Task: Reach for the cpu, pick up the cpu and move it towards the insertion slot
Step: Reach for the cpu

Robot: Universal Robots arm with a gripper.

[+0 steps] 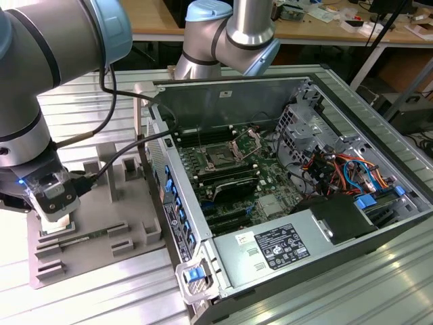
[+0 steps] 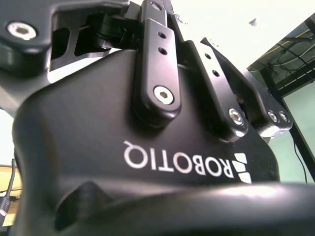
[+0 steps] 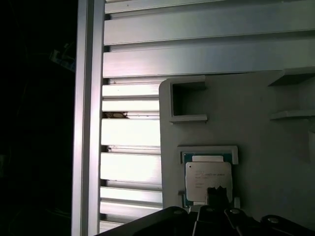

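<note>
1. In the exterior view you have bright, even room light. The inside of the computer case (image 1: 291, 169) reads clearly, with soft shadow under its walls.
2. In the first wrist view, the area beyond the worktop (image 3: 130, 132) is near-black, while its slats glare white.
3. There the cpu (image 3: 207, 179) looks pale and evenly lit on the grey tray (image 3: 275, 113).
4. In the second wrist view, a washed-out background silhouettes the black housing (image 2: 123, 147).

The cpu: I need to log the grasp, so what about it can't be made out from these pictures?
- First wrist view: the gripper covers one edge of the cpu; contact cannot be judged.
- Exterior view: the gripper hides part of the cpu's spot on the grey tray.
- Exterior view: the insertion slot is too small to tell whether it is empty.
</note>
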